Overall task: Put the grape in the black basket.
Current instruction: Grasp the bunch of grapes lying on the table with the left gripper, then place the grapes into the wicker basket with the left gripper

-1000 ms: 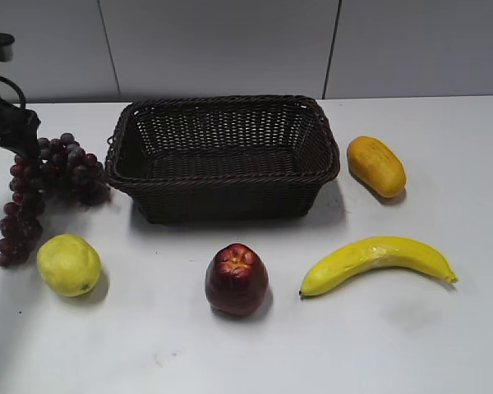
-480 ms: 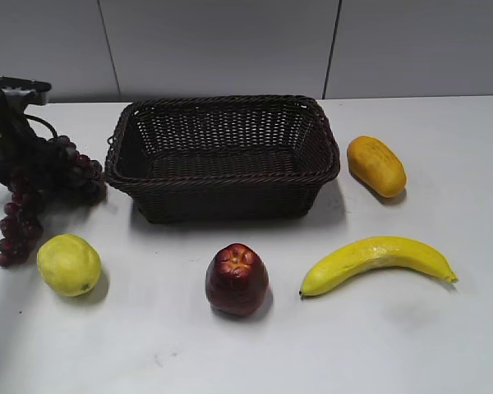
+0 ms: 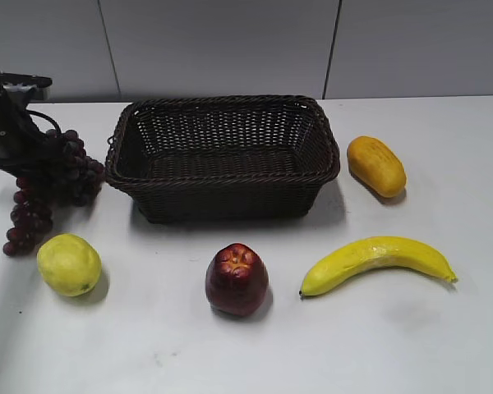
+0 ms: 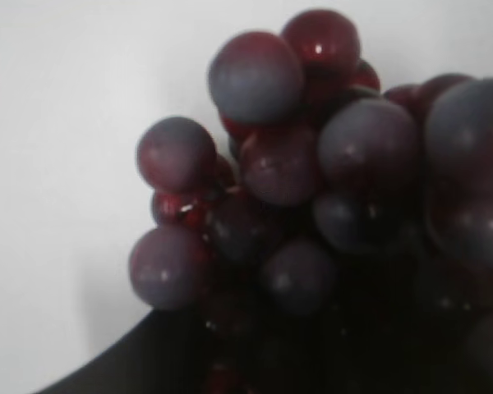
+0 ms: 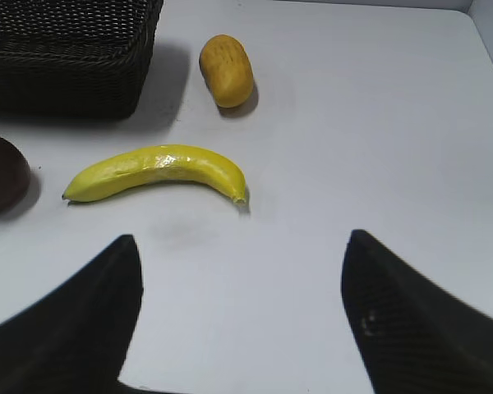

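The bunch of grapes [image 3: 48, 182] hangs just left of the black basket [image 3: 222, 156], its top end caught up at the left gripper [image 3: 20, 146] while its long tail droops toward the table [image 3: 329, 328], close above the lemon [image 3: 68, 264]; whether the lowest grapes touch the table cannot be told. The main risk seems to be that trailing tail: if the arm swings toward the basket without rising enough, the tail could snag on the basket's braided rim and pull the bunch loose, or tip the basket. A thin hold on the top could also let single grapes slip. The left arm stands nearly upright at the far left of the basket. Its wrist camera is filled with grapes, and the fingers appear clamped on the bunch, though they are mostly hidden. The right gripper [image 5: 240, 316] hovers over bare table on the basket's right, near the banana [image 5: 158, 171], fingers spread wide and empty.
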